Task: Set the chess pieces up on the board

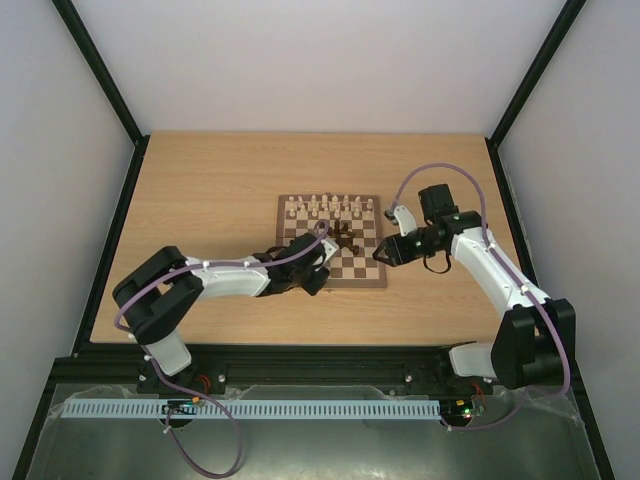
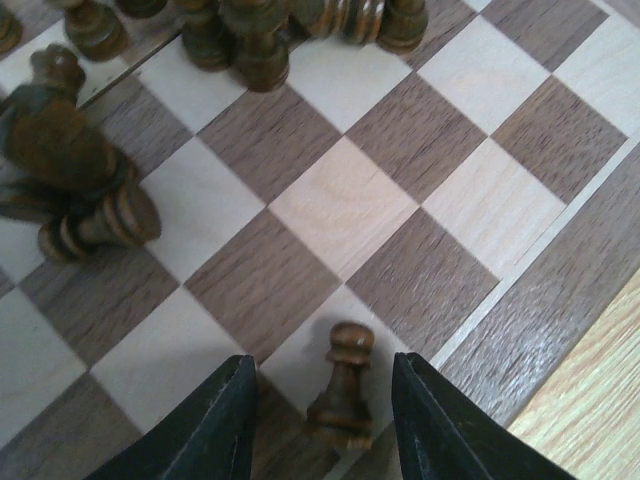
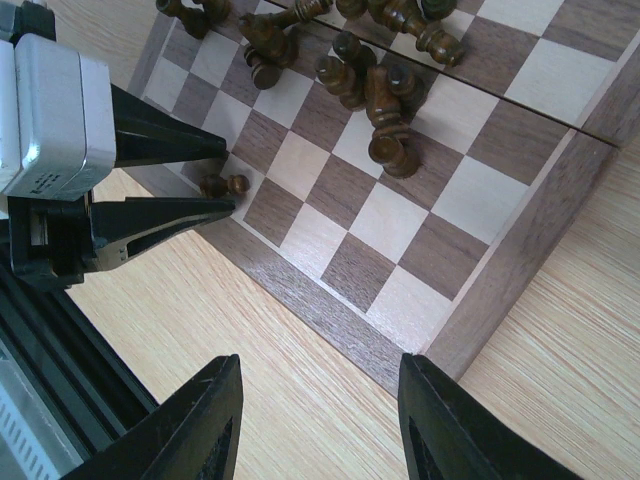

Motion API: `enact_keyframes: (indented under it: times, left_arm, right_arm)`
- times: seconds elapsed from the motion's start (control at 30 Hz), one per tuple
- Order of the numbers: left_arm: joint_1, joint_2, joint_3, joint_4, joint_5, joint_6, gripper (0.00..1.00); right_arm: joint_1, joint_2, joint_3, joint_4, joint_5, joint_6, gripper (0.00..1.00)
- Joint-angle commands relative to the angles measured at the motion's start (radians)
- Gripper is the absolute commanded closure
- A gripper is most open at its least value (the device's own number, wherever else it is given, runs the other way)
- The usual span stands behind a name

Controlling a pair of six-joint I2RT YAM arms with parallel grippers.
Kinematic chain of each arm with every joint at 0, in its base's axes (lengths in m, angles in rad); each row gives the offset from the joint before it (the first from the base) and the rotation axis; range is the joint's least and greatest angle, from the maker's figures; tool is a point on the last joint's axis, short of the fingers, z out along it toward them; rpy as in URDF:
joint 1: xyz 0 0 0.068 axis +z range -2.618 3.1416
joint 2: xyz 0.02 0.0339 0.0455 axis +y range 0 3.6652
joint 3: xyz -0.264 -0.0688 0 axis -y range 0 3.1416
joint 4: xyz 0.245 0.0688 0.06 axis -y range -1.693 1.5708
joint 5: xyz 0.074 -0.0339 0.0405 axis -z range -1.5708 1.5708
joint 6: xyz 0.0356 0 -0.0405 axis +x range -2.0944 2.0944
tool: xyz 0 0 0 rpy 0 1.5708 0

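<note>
The board [image 1: 362, 272] lies mid-table, with cream chess pieces [image 1: 330, 208] lined up along its far rows. Dark pieces [image 1: 346, 238] lie heaped near its centre, several of them toppled [image 2: 90, 180]. One dark pawn [image 2: 342, 388] lies on its side on a cream square by the board's near rim. My left gripper [image 2: 322, 365] straddles this pawn, open, with a gap on each side. My right gripper [image 3: 318, 370] hangs open and empty over the tabletop, just off the board's near right corner [image 3: 440, 340]. From the right wrist, the left gripper [image 3: 228, 180] and the pawn [image 3: 224, 185] also show.
The wooden table [image 1: 200, 200] is ringed by a black frame and white walls. Another cluster of dark pieces [image 2: 260, 40] stands a few squares beyond the pawn. The left arm's white and black body [image 3: 55, 110] reaches over the board's near left edge.
</note>
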Motion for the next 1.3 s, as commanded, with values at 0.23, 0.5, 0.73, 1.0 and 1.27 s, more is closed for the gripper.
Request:
enact_keyframes:
  times: [0.23,0.5,0.73,1.0,1.27]
  left_arm:
    - [0.011,0.057,0.055,-0.122,0.023,0.035,0.69]
    - [0.010,-0.010,0.016,-0.161,0.030,0.025,0.69]
    - [0.009,-0.025,0.003,-0.148,0.051,0.029,0.74]
    - [0.010,-0.003,0.015,-0.130,0.065,0.046,0.75]
    - [0.010,0.031,0.021,-0.131,0.089,0.054,0.80]
  right_arm:
    - [-0.026,-0.030,-0.039,0.011,-0.042,-0.019,0.55]
    - [-0.028,-0.032,-0.048,0.017,-0.053,-0.014,0.55]
    - [-0.028,-0.030,-0.047,0.020,-0.055,-0.010,0.55]
    - [-0.028,-0.034,-0.052,0.019,-0.054,-0.010,0.54]
    - [-0.028,-0.032,-0.057,0.020,-0.055,-0.010,0.54]
